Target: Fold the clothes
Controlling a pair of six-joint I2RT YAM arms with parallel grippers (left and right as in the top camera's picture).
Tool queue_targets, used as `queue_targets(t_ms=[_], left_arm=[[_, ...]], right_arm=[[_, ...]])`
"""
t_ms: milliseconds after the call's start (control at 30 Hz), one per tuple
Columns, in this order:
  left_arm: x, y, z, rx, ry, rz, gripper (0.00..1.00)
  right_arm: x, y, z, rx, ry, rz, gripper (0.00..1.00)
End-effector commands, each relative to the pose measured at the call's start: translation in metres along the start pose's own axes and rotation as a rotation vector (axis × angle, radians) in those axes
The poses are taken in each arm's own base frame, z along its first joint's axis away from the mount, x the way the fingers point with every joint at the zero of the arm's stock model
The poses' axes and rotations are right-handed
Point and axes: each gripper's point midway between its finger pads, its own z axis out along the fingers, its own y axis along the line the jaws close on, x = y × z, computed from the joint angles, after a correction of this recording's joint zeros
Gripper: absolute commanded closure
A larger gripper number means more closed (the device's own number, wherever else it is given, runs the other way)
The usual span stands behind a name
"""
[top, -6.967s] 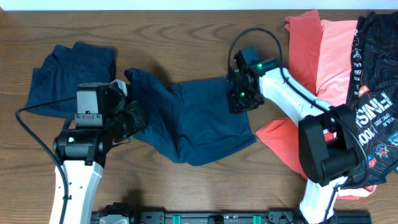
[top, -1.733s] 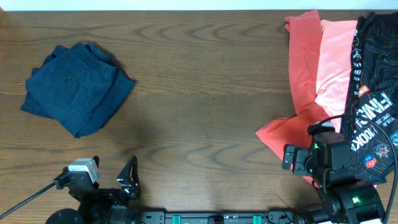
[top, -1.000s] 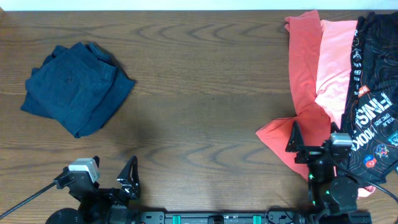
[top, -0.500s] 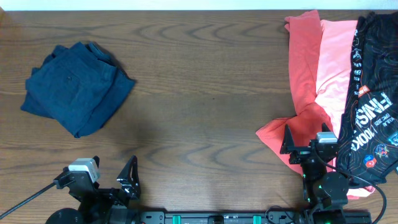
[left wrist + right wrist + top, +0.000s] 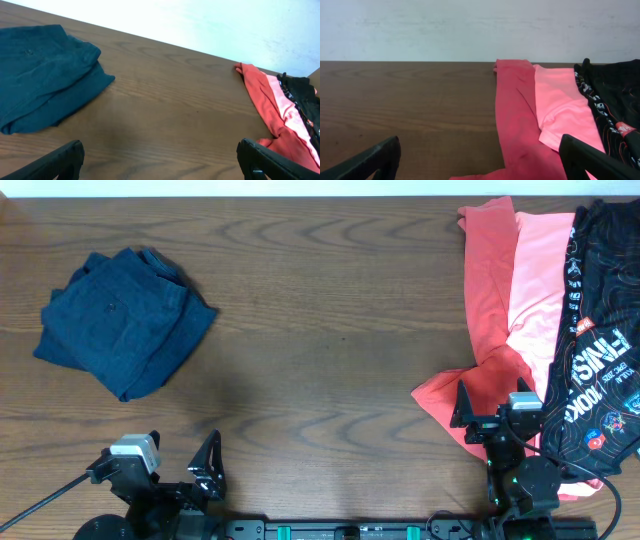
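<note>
The navy clothes (image 5: 125, 320) lie folded in a compact bundle at the table's far left, also visible in the left wrist view (image 5: 40, 75). A coral shirt (image 5: 495, 290), a pink shirt (image 5: 540, 290) and a black printed shirt (image 5: 605, 350) lie spread at the right. My left gripper (image 5: 178, 460) is drawn back at the near edge, open and empty (image 5: 162, 162). My right gripper (image 5: 492, 408) hovers open over the coral shirt's lower corner (image 5: 520, 130), with nothing between its fingers (image 5: 480, 160).
A wooden table (image 5: 330, 330) stretches between the navy bundle and the shirts. A pale wall (image 5: 470, 25) rises behind its far edge. A black rail with green fittings (image 5: 330, 530) runs along the near edge between the arm bases.
The navy garment, earlier spread mid-table between both grippers, now lies folded at the left. Both arms have pulled back to the near edge. The right arm settled in the last second.
</note>
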Motion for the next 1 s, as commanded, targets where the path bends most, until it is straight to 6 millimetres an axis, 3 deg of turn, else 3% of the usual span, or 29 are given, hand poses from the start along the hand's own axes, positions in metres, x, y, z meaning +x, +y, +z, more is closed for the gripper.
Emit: queue_targets(t_ms=[0, 233, 367, 567, 767, 967], left_arm=[[0.000, 0.002, 0.001, -0.008, -0.001, 0.000, 0.02], [0.001, 0.002, 0.001, -0.012, -0.001, -0.002, 0.02], [0.016, 0.033, 0.002, -0.180, 0.044, 0.084, 0.02], [0.047, 0.066, 0.050, -0.289, 0.070, 0.181, 0.02], [0.049, 0.073, 0.099, -0.243, -0.143, 0.212, 0.02], [0.051, 0.076, 0.125, -0.211, -0.267, 0.219, 0.02]], right_arm=[[0.001, -0.001, 0.000, 0.004, 0.000, -0.014, 0.01], [0.001, -0.001, 0.000, 0.004, 0.000, -0.014, 0.01], [0.001, -0.001, 0.000, 0.004, 0.000, -0.014, 0.01], [0.001, -0.001, 0.000, 0.004, 0.000, -0.014, 0.01], [0.001, -0.001, 0.000, 0.004, 0.000, -0.014, 0.01], [0.001, -0.001, 0.000, 0.004, 0.000, -0.014, 0.01]])
